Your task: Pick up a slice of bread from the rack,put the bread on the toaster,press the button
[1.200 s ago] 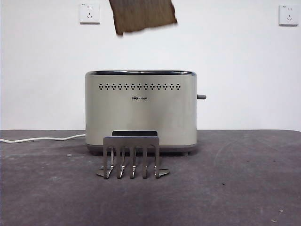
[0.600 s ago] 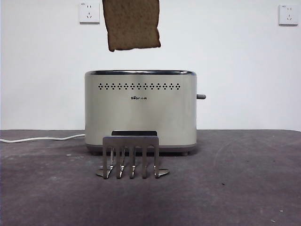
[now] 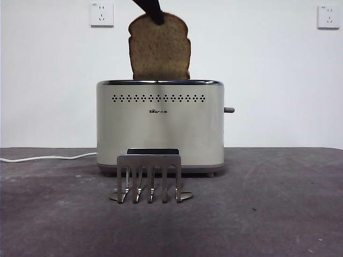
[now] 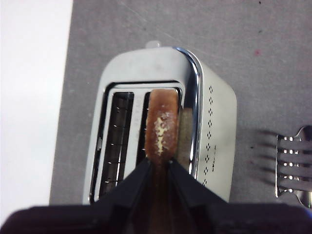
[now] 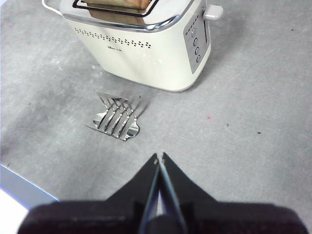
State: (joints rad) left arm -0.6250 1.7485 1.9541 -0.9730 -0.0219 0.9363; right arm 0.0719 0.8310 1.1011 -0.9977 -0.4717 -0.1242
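Observation:
The brown slice of bread stands upright with its lower edge inside the front slot of the cream toaster. My left gripper is shut on the slice's domed top, coming down from above. From the left wrist view the slice is seen edge-on between the jaws, lowered into the slot nearest the row of holes of the toaster. The grey rack stands bare in front of the toaster. My right gripper is shut on nothing, high above the table, well short of the rack.
The toaster's lever knob sticks out on its right side, with several round buttons on that end face. A white cable runs off to the left. Wall sockets sit behind.
The slice has come down from above the toaster and turned upright; its lower edge now sits inside the slot, and the gripper's black tip has come into the front view.

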